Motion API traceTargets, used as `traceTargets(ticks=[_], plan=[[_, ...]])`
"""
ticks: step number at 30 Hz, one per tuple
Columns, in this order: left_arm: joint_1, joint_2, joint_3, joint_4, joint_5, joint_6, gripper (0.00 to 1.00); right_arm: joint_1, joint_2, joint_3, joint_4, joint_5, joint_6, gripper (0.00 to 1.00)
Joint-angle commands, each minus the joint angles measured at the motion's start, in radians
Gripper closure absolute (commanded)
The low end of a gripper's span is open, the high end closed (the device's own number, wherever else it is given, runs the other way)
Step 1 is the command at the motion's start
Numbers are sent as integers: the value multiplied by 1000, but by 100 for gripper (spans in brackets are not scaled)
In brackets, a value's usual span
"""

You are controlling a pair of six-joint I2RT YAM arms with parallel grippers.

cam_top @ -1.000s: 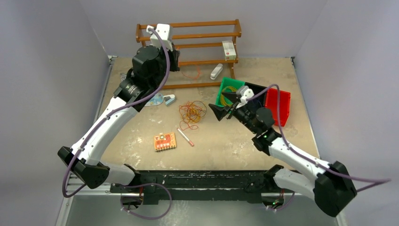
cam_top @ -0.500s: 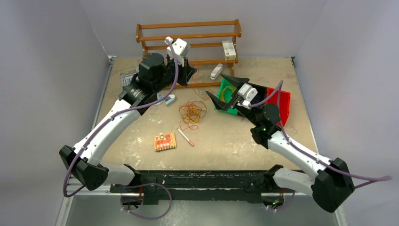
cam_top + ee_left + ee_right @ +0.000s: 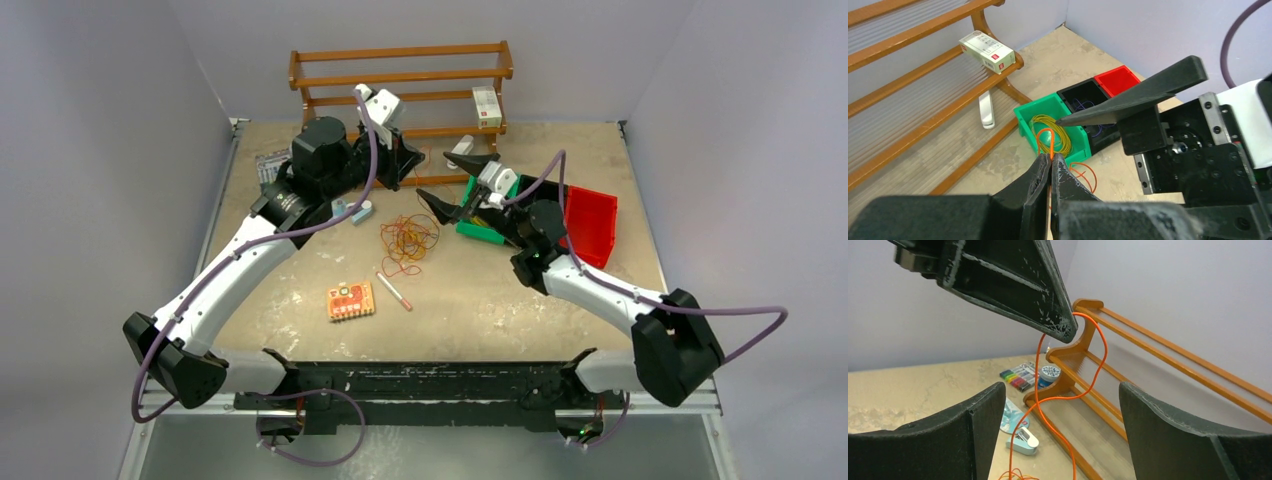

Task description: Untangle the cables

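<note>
The sandy table (image 3: 470, 300) fills mid-frame, with a wooden rack (image 3: 400, 50) along its upper edge. Just below the rack, the left gripper (image 3: 408, 165) is pinched closed on one orange cable (image 3: 1105, 350), which hangs in a loop. To its right, the right gripper (image 3: 455, 182) is spread wide and grips nothing; the strand dangles between its fingers. Right of centre sit a green bin (image 3: 1024, 112) holding a yellow cable (image 3: 1060, 132), a black bin (image 3: 1083, 92) and a red bin (image 3: 1115, 80). The tangle of cables (image 3: 408, 240) lies at centre. A white box (image 3: 987, 46) on the rack carries red-marked print too small to read.
</note>
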Motion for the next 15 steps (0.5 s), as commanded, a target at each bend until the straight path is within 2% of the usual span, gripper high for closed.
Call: traceTargets(ticks=[1,15], plan=[[3,-31,-5,62,32,27,100,0,36,67,76,15,50,16],[3,-40,-8,65,28,26,100,0,131,162,-84,37,77,28]])
